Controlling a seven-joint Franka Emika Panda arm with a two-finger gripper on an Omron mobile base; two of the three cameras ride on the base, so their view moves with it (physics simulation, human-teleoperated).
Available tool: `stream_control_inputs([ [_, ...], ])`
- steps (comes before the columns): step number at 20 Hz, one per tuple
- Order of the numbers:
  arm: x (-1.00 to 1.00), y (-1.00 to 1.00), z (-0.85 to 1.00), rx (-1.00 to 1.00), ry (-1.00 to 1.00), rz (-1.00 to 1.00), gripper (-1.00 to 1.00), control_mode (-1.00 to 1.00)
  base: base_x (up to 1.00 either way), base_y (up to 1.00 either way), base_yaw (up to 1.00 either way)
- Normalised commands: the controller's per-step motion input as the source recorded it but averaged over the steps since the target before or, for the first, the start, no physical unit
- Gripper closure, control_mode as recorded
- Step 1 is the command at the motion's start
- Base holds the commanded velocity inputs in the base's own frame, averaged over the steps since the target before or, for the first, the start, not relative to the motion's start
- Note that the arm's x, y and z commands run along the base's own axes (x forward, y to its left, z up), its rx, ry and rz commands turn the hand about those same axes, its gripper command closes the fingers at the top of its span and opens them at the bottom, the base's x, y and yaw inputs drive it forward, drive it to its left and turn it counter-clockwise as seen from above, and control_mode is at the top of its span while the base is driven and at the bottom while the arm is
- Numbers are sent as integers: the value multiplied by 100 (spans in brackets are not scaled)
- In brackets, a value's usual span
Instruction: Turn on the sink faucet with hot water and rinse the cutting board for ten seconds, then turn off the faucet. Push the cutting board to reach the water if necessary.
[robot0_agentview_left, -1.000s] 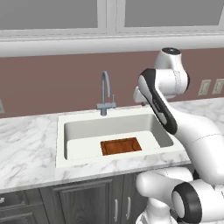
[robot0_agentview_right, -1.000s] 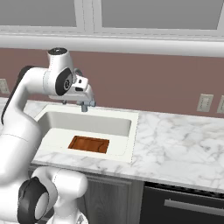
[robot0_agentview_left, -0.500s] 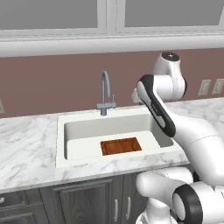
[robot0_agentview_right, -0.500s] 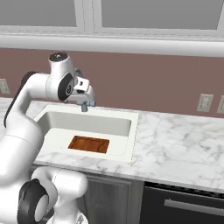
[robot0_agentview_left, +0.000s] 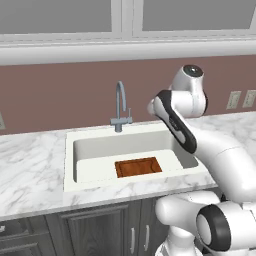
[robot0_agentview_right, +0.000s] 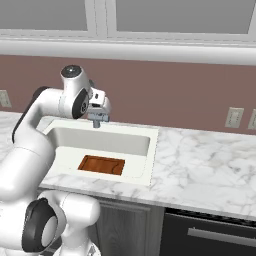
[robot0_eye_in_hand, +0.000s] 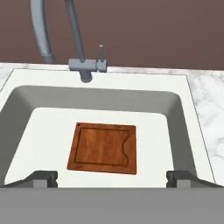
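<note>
The cutting board (robot0_eye_in_hand: 103, 148) is a reddish-brown wooden slab lying flat on the floor of the white sink (robot0_eye_in_hand: 192, 109), toward its front. It also shows as the cutting board (robot0_agentview_left: 138, 166) and the cutting board (robot0_agentview_right: 101, 164). The grey gooseneck sink faucet (robot0_agentview_left: 120, 107) stands at the back rim of the sink (robot0_agentview_left: 70, 150), its spout arched over the basin; the faucet base and small lever (robot0_eye_in_hand: 87, 65) are dry, and no water runs. My gripper (robot0_eye_in_hand: 111, 177) hangs above the basin with its jaws spread wide and nothing between them. My gripper (robot0_agentview_right: 98, 119) is over the back right part of the sink (robot0_agentview_right: 150, 160).
White-grey marble counter (robot0_agentview_left: 30, 170) surrounds the basin, wider on the right (robot0_agentview_right: 200, 165). A brown backsplash wall with outlets (robot0_agentview_right: 233, 117) runs behind. Dark cabinet doors (robot0_agentview_left: 95, 232) and a dishwasher front (robot0_agentview_right: 210, 235) sit below.
The jaws have spread wider apart. The hand has come a little lower above the back of the sink.
</note>
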Motion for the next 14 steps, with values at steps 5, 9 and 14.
stream_control_inputs([
  [5, 47, -1, 0, 4, -5, 0, -100, -100, 0, 0, 0],
  [9, 48, -4, 0, 4, -3, 0, -100, -100, 0, 0, 0],
  [14, 40, -1, -8, 3, -3, 0, -100, -100, 0, 0, 0],
])
